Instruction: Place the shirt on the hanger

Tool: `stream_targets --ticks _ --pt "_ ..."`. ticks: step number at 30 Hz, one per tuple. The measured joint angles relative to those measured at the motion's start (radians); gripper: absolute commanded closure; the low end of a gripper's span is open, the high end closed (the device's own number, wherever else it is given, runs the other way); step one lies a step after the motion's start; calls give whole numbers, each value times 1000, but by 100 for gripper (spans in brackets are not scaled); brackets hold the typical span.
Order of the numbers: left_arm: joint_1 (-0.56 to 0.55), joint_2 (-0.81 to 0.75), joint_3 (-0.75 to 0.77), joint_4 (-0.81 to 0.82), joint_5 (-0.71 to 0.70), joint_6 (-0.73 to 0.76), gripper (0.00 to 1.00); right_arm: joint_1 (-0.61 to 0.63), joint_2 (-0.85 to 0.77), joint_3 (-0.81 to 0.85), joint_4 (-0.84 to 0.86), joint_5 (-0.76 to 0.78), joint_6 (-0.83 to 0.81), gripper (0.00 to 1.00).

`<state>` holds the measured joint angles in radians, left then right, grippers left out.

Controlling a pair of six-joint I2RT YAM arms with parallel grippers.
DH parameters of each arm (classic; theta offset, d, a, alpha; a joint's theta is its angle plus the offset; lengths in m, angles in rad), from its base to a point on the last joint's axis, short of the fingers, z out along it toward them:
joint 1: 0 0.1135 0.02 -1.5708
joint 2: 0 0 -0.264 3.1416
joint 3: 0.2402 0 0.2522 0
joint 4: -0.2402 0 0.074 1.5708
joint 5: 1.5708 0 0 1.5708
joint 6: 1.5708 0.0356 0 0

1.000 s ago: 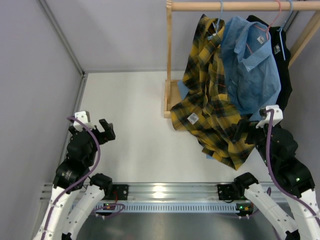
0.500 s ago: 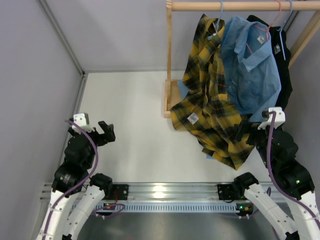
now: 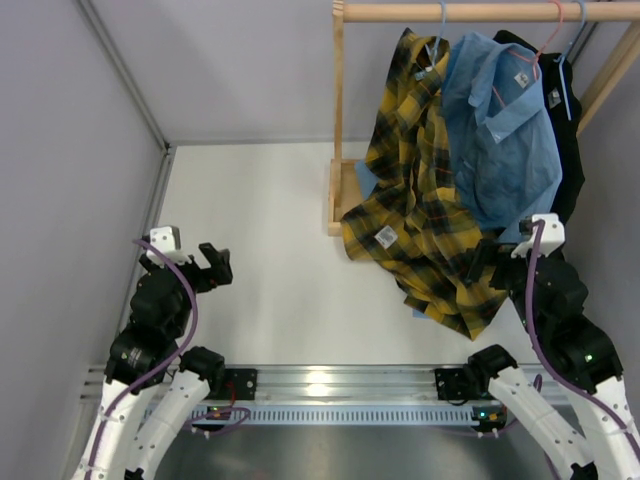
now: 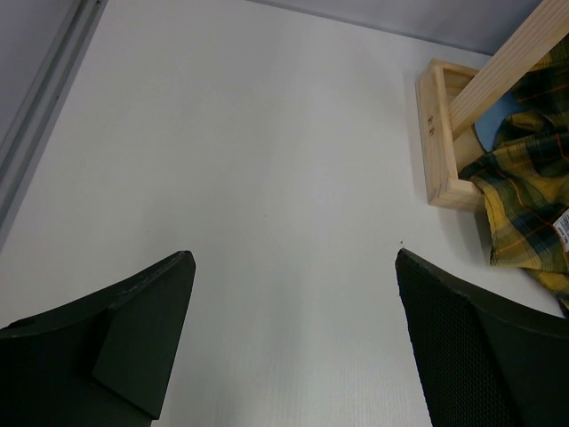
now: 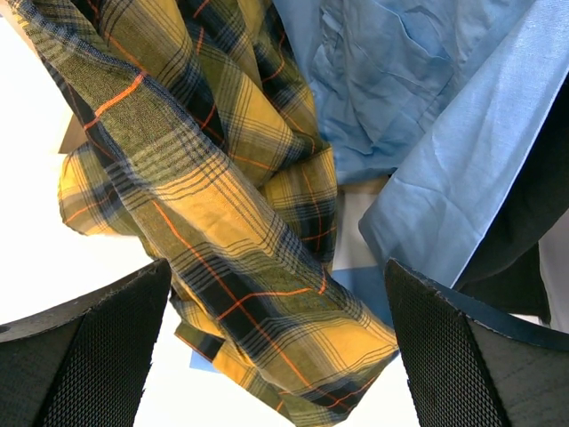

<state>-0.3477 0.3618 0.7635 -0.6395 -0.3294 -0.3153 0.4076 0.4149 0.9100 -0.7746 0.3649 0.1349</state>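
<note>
The yellow-and-black plaid shirt (image 3: 420,200) hangs from the wooden rail, its lower part bunched on the table with a white label showing. Only the slim hook of the pale-blue hanger (image 3: 440,25) shows above its collar. The shirt also shows in the right wrist view (image 5: 213,205) and in the left wrist view (image 4: 524,205). My right gripper (image 3: 495,262) is open, just right of the shirt's lower hem, with cloth lying between and beyond its fingers. My left gripper (image 3: 213,262) is open and empty over bare table at the left.
A plain light-blue shirt (image 3: 505,130) on a pink-red hanger (image 3: 555,25) and a black garment (image 3: 570,130) hang on the rail to the right. The wooden rack post (image 3: 338,120) stands on a base frame (image 4: 440,133). Grey walls close in the left and back.
The left arm has shifted slightly, then held still. The right gripper has stayed about where it was. The shirt has not moved.
</note>
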Motion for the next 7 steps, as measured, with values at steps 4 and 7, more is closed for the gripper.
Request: stream_targets --ticks 4,7 --pt "0 0 0 0 1 0 2 0 7 0 3 -1 0 1" --pt "0 0 0 0 2 0 2 0 7 0 5 -3 0 1"
